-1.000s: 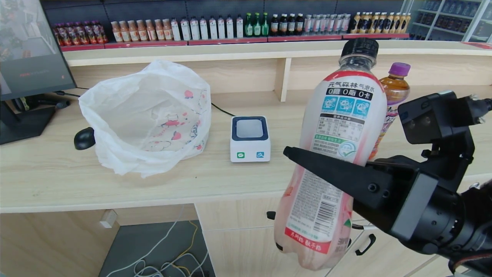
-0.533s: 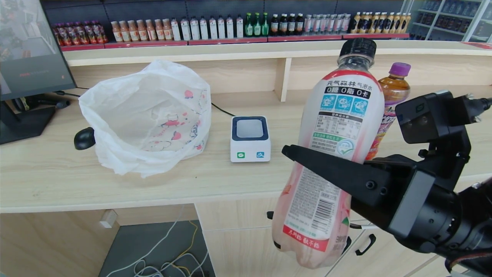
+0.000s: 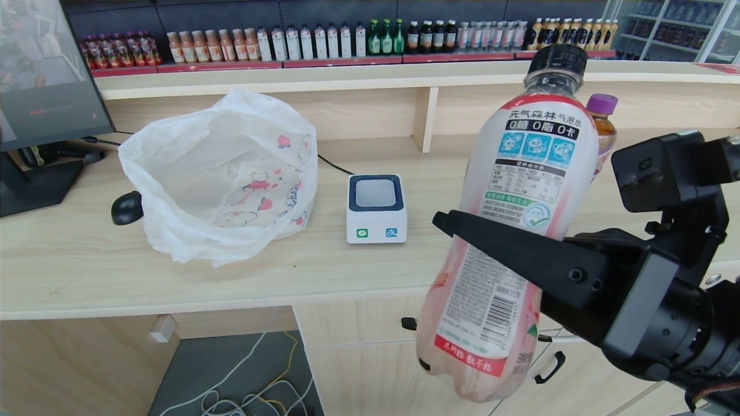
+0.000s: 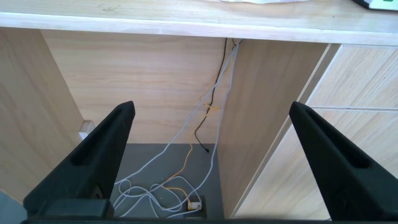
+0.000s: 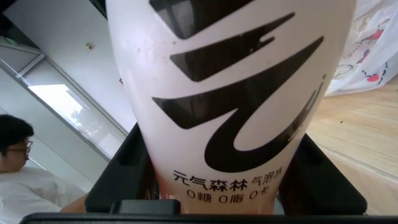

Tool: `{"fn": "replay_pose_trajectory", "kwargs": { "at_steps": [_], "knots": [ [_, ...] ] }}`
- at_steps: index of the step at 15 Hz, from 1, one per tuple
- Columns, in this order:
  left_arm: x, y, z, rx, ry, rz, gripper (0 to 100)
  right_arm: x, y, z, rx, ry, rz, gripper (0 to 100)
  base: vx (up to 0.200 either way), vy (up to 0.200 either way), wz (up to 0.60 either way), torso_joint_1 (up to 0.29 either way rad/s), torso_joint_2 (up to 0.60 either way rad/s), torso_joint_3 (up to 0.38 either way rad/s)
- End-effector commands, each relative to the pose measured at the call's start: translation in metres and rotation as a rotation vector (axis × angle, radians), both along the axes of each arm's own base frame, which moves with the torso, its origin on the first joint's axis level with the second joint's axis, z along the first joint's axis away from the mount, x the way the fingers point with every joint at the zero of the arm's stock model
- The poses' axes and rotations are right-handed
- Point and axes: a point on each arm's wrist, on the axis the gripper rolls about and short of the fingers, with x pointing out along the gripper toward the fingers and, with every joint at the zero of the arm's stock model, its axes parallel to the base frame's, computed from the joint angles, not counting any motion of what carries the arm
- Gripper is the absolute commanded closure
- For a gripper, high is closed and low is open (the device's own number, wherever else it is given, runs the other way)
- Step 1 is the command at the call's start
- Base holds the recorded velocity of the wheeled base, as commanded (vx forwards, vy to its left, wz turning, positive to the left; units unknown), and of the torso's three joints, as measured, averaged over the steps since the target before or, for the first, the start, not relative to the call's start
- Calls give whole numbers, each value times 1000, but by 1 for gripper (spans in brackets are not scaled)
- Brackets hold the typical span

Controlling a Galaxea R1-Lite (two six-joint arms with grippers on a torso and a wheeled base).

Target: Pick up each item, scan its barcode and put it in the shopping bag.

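Looks early in the task; holding a pink bottle (image 3: pixel 520 190) in the right gripper (image 3: pixel 497 248), jaws clenched around its waist, lifted roughly upright before the counter (image 3: pixel 87 271) edge, off to the right of the scanner (image 3: pixel 376 208); judged as picked up but not yet scanned, with the barcode low on the label facing away from the scanner's window; after that, to be dropped into the shopping bag (image 3: pixel 219 173), standing open left of the scanner, seemingly with nothing bagged; also left to do, a purple-capped bottle (image 3: pixel 601 110) standing on the counter behind the held one; with the left gripper (image 4: pixel 211 124) released, jaws wide apart, raised before the counter front above loose cables (image 4: pixel 186 180); as for print, bears a barcode, a small-text table, a dark band of characters and icon squares on the label, not read off here; two small logo squares on the scanner; cartoon prints on the bag.
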Motion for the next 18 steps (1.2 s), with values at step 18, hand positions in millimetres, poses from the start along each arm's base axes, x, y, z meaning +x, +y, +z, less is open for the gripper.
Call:
{"fn": "replay_pose_trajectory", "kwargs": {
  "at_steps": [18],
  "knots": [
    [0, 0, 0, 0, -1, 0, 0, 3, -12, -10, -88, -119, -286, 100, 0, 0, 0, 0, 0, 0]
  ]
}}
